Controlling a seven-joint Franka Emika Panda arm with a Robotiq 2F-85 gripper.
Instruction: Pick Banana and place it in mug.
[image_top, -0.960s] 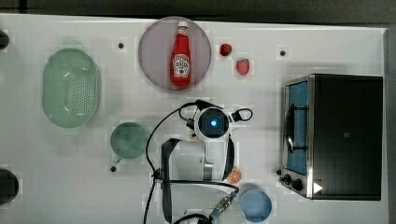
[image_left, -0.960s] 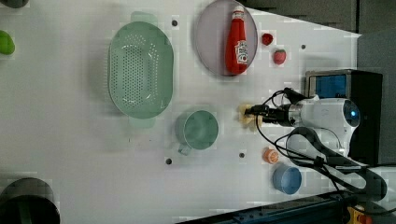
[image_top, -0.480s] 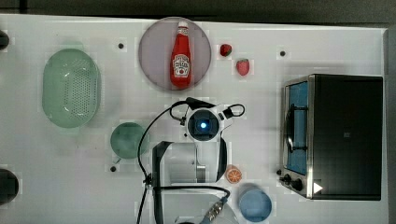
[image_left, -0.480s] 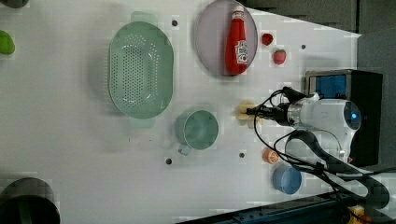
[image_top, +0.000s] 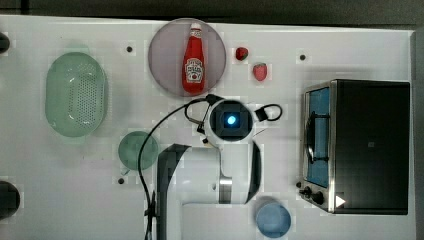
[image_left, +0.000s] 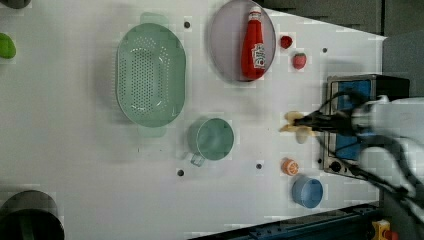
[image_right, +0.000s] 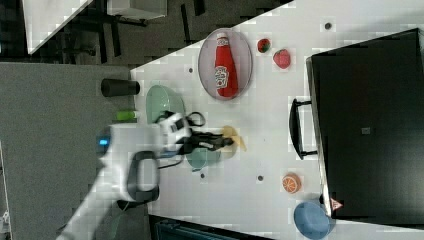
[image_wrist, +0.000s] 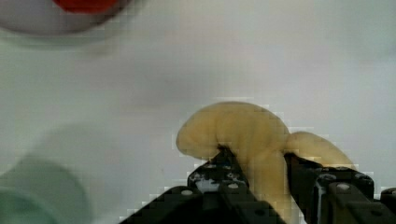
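Pale-yellow banana sits clamped between the pincer's fingers, gripped across its middle so both ends balance, well above the white bench; the green mug waits nearby, mouth up.

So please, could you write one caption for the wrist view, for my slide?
Gripper shut on the pale banana above the white table.
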